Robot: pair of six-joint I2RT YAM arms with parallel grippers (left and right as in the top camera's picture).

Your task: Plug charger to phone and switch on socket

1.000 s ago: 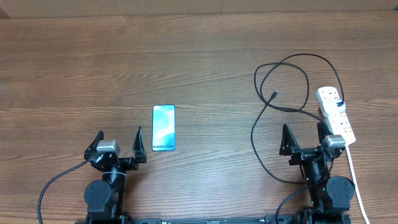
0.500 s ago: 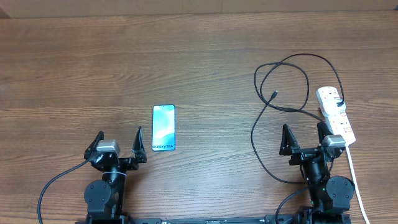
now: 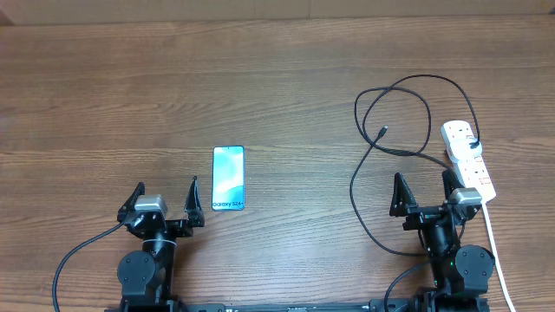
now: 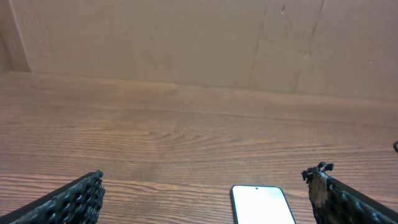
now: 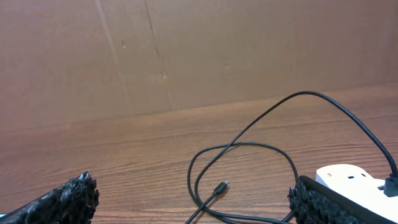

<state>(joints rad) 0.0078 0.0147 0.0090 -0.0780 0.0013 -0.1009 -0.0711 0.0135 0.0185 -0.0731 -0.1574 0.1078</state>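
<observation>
The phone (image 3: pixel 228 178) lies flat on the wooden table, light-blue screen up; its top end shows in the left wrist view (image 4: pixel 262 204). The black charger cable (image 3: pixel 399 113) loops on the right side, its small connector (image 3: pixel 383 132) free on the table, also in the right wrist view (image 5: pixel 220 185). Its black plug (image 3: pixel 473 144) sits in the white socket strip (image 3: pixel 468 161), whose end shows in the right wrist view (image 5: pixel 351 180). My left gripper (image 3: pixel 166 201) is open and empty, just left of the phone's near end. My right gripper (image 3: pixel 423 191) is open and empty, near the strip.
The strip's thick white cord (image 3: pixel 494 251) runs toward the table's front edge on the right. A brown cardboard wall (image 4: pixel 199 43) stands behind the table, also in the right wrist view (image 5: pixel 199 50).
</observation>
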